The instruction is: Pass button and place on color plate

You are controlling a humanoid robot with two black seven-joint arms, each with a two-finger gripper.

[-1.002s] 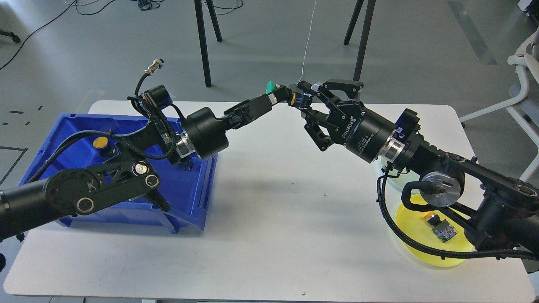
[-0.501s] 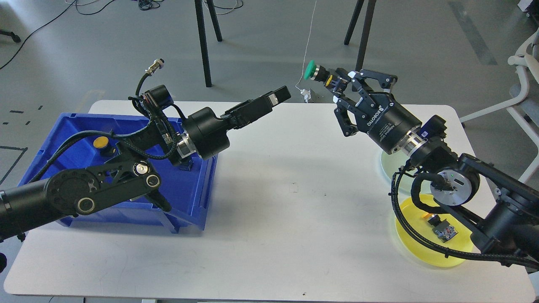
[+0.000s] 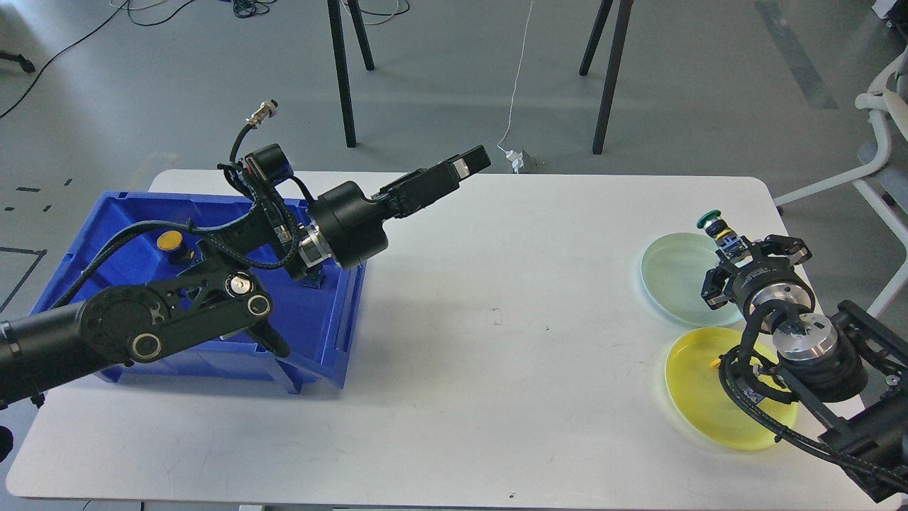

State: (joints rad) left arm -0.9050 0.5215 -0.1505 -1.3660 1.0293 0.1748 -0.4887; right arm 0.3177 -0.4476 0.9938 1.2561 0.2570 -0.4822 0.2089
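My right gripper (image 3: 732, 245) is shut on a green-capped button (image 3: 709, 220) and holds it at a slant over the far right part of the pale green plate (image 3: 670, 273). The yellow plate (image 3: 699, 404) lies just in front of it, partly under my right arm; only a small yellow bit (image 3: 715, 363) of what lies on it shows. My left gripper (image 3: 469, 163) is stretched out above the table's back middle, wide open and empty.
A blue bin (image 3: 333, 333) stands at the left under my left arm, with a yellow button (image 3: 169, 240) inside. Chair and stand legs stand beyond the table's far edge. A white chair is off the right edge.
My right gripper has carried the green button from high near the left gripper down and right to over the pale green plate. The left arm has stayed still, but its gripper has opened and let go of the button.
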